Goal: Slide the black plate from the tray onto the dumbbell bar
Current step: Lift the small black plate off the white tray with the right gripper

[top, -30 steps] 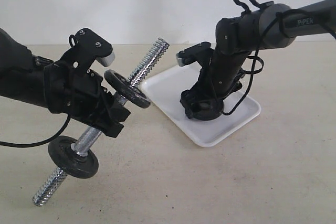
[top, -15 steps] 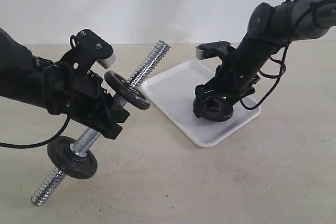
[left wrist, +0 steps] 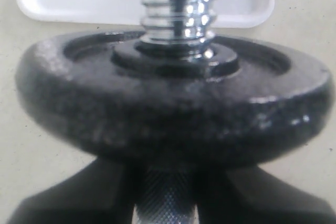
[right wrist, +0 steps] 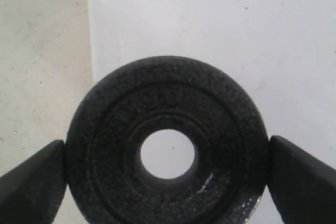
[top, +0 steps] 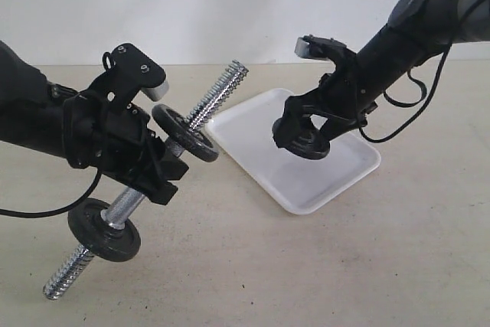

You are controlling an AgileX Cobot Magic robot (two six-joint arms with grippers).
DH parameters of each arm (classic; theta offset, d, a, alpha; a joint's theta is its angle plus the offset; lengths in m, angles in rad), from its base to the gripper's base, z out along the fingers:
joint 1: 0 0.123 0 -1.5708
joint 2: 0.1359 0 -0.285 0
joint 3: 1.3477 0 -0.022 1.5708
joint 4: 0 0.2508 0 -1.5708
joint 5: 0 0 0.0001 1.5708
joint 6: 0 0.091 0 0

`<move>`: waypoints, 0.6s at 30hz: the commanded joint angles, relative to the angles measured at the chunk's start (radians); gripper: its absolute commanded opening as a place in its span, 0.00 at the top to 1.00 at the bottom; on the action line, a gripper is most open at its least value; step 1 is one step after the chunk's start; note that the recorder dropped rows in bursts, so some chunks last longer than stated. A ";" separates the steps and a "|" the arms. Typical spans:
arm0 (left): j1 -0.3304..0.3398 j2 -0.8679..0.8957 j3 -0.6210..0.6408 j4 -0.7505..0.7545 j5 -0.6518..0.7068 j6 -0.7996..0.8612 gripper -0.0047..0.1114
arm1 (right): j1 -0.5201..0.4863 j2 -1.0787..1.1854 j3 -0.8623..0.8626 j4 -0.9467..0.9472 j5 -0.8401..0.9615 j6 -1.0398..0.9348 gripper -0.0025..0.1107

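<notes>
The plate (right wrist: 105, 145) between the right claw's (right wrist: 168, 182) black fingers (right wrist: 31, 182) is black with a pebbled sheen. Below that claw, the tray (top: 306, 189) is plain white. The bar (top: 218, 89) in the black left claw (top: 149, 162) is bright chrome, ridged with thread and cross-hatched at the grip. The disc (left wrist: 173, 103) just past that claw is mottled black. The table (top: 344, 266) is beige with dark flecks.

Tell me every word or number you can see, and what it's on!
Raised marks on the black plate, above its centre hole: too blurred to read.
No other words, numbers or signs can be read right now.
</notes>
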 commanded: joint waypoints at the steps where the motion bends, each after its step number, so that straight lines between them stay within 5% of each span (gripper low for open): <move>1: 0.003 -0.050 -0.032 -0.016 -0.070 0.005 0.92 | -0.023 -0.035 -0.044 0.103 0.092 -0.047 0.98; 18: 0.003 -0.050 -0.032 0.161 -0.123 0.001 0.92 | -0.173 -0.035 -0.057 0.385 0.295 -0.191 0.98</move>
